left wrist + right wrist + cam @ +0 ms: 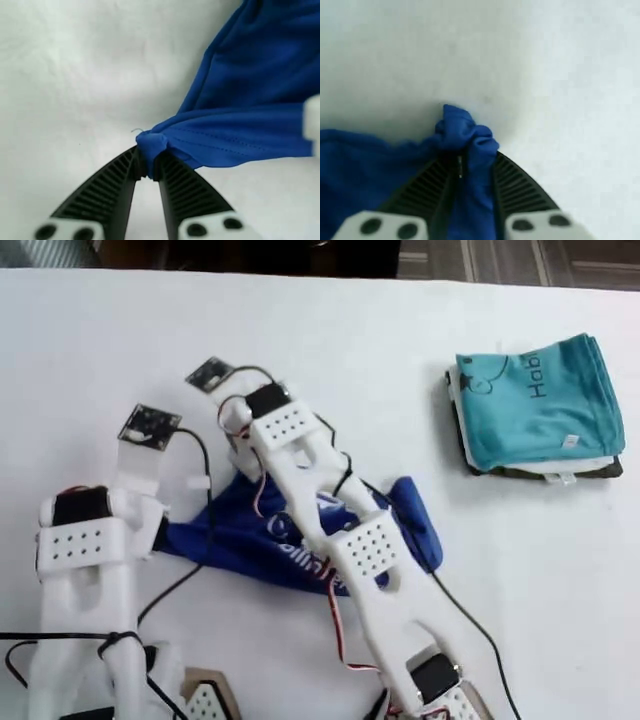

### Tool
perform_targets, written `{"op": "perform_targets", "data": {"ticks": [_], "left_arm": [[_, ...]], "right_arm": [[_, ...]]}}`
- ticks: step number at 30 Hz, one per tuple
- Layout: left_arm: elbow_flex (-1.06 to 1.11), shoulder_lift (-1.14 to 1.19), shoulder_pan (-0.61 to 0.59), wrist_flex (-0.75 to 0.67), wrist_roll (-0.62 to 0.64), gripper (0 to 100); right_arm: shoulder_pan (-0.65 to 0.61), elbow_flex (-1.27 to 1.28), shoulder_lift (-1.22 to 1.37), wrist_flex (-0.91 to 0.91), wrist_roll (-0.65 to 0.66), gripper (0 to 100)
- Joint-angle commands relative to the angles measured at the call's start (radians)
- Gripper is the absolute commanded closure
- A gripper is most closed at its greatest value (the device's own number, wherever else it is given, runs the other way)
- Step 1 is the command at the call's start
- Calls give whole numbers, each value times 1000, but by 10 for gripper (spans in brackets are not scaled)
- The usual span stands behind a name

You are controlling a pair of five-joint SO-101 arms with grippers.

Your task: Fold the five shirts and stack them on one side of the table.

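Shirt (235, 540), blue and crumpled, lies mid-tabletop (100, 340) beneath both arms. Left jaws pinch one bunched corner tight; right jaws clamp another fold, apparently its far edge. Folded stack (540, 410) sits well apart.

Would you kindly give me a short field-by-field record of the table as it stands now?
left gripper: shut on a corner of the blue shirt
right gripper: shut on a bunched bit of the blue shirt
blue shirt: unfolded, crumpled on the table under the arms
folded stack: at the table's right side, teal shirt on top
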Motion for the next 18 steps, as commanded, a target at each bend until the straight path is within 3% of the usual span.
{"op": "perform_targets", "data": {"ticks": [1, 5, 9, 18], "left_arm": [[-12, -29, -9, 5, -3, 974], [-65, -12, -9, 12, -6, 975], [-255, 132, -9, 118, -2, 975], [-840, 433, -14, 362, -3, 975]], "right_arm": [[71, -98, -4, 62, -5, 978], [131, -305, -4, 174, -5, 978], [206, -442, -36, 182, -5, 978], [285, -216, -423, 182, -5, 978]]}}
